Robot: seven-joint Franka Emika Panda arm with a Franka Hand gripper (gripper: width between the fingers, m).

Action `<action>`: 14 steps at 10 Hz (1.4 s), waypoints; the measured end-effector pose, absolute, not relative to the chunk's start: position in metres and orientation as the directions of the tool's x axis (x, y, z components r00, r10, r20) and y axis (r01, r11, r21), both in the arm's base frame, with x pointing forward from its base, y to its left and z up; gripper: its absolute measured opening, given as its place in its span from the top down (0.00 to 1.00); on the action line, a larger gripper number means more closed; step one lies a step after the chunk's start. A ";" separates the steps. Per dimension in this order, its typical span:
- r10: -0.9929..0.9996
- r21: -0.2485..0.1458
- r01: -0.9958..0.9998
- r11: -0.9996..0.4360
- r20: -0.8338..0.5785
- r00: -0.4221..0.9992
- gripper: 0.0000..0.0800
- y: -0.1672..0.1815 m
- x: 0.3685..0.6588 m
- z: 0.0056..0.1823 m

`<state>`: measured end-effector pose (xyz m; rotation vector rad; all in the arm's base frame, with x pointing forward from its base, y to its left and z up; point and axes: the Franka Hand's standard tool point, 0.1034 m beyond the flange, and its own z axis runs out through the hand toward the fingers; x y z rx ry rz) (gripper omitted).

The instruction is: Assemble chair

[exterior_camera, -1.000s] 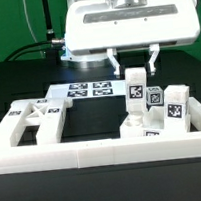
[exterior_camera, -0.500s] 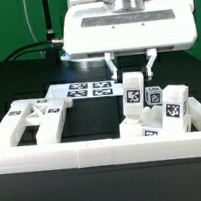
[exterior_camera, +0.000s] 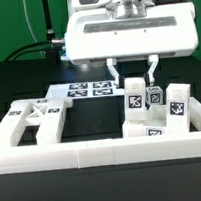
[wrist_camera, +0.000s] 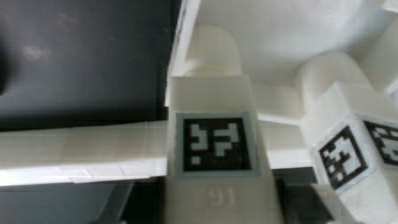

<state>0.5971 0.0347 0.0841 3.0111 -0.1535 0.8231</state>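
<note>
The gripper (exterior_camera: 134, 73) is holding a leg (exterior_camera: 136, 97) upright by its top, with the jaws standing narrow and closed on it. The wrist view is filling with that same leg (wrist_camera: 217, 130), its tag facing the camera. The chair is not yet standing as one piece. Its parts are lying inside the rail (exterior_camera: 84, 155), most of them on the exterior view's right. The held leg is standing over a flat slab (exterior_camera: 132, 131), with a second leg (exterior_camera: 154, 96) just beside it. A frame part (exterior_camera: 30, 118) is lying well apart on the exterior view's left, near the marker board (exterior_camera: 87, 90). The step in hand is probably seating this leg into the slab. From here its foot is already touching the slab, and the joint is showing above the rail. To do this well, the arm should be keeping the leg plumb and square to the slab, pressing straight down without tilting. It should also be leaving a gap to the second leg (wrist_camera: 347, 110), which is crowding close in the wrist view, so that neither finger is knocking it over. The jaws should be opening only once the leg is sitting firm, and the lift away should be going straight up.
</note>
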 end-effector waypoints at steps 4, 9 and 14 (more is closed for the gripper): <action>-0.091 -0.010 -0.099 -0.995 0.508 0.857 0.37 0.034 0.597 0.084; -0.091 -0.020 -0.093 -0.995 0.487 0.869 0.19 0.023 0.609 0.111; -0.090 -0.020 -0.090 -0.996 0.413 0.906 0.19 0.019 0.603 0.098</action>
